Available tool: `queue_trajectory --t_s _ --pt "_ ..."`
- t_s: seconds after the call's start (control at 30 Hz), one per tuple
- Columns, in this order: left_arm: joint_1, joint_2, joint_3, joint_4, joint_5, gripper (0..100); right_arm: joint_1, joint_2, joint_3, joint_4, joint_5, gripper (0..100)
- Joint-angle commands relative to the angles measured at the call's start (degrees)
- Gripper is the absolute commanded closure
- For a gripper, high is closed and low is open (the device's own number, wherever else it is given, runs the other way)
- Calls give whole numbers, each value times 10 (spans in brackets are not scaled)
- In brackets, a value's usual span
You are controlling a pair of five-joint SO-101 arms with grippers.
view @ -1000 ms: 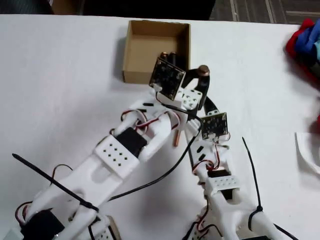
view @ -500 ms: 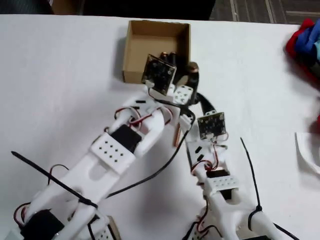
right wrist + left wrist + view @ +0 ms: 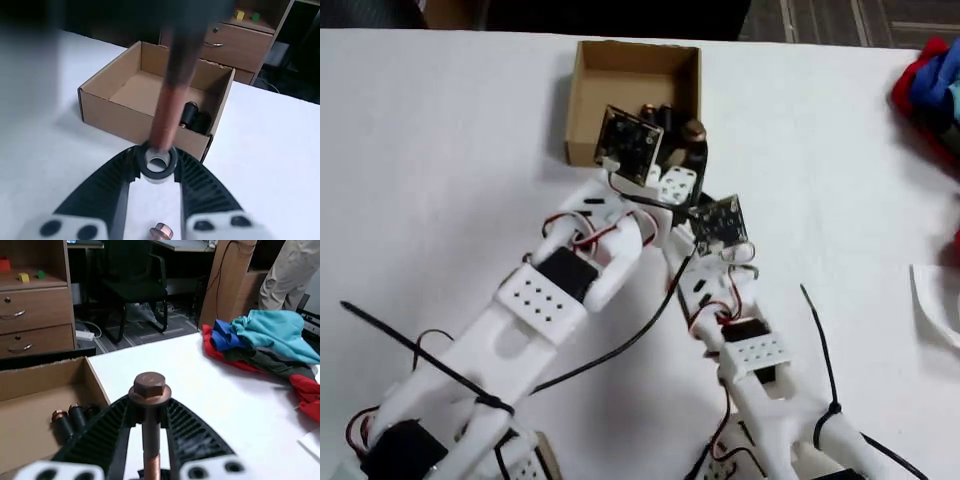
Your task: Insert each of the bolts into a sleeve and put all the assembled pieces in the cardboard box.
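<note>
Now, left gripper [image 3: 147, 404]: my black jaws are clamped on the shank of a copper-coloured bolt [image 3: 149, 387], just under its hex head, and the bolt stands upright with the head on top.
Right gripper [image 3: 157, 163]: my jaws pinch a short dark sleeve [image 3: 159, 174] from both sides, with its opening facing up.
Bolt and sleeve: in the right wrist view the bolt's shank [image 3: 172, 90] comes down from above and its lower end meets the sleeve's opening. I cannot tell how far it has entered.
Place of the pair: both sit just outside the cardboard box [image 3: 125, 117], over the table in front of its near wall. In the high view the bolt's head [image 3: 693, 130] shows at the box's near right corner [image 3: 582, 110].
Stacking: my left gripper is above and my right gripper is below it, on the side away from the box.
Assembled pieces [image 3: 67, 422]: three dark sleeves with copper heads lie side by side on the box floor, against the wall nearest my jaws [image 3: 195, 117].
Loose bolt [image 3: 161, 231]: its copper head lies on the table under my right gripper, farther from the box than the sleeve.
Table [image 3: 450, 150]: it is white, and the box stands open-topped on it near the far edge.
Pile of clothes [image 3: 260, 340]: red, blue and teal cloth is heaped on the table well apart from the box, off to its right in the high view [image 3: 930, 80].
</note>
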Motion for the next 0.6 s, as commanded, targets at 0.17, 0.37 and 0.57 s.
queue_trajectory --t_s 0.17,0.37,0.57 --pt "-5 -7 5 -3 -1 975 -3 -3 -31 14 1 976" --pt "-5 -5 6 -3 -1 975 -3 -7 -31 22 1 976" --pt "-23 -1 7 -3 -2 975 -4 -7 -32 22 1 976"
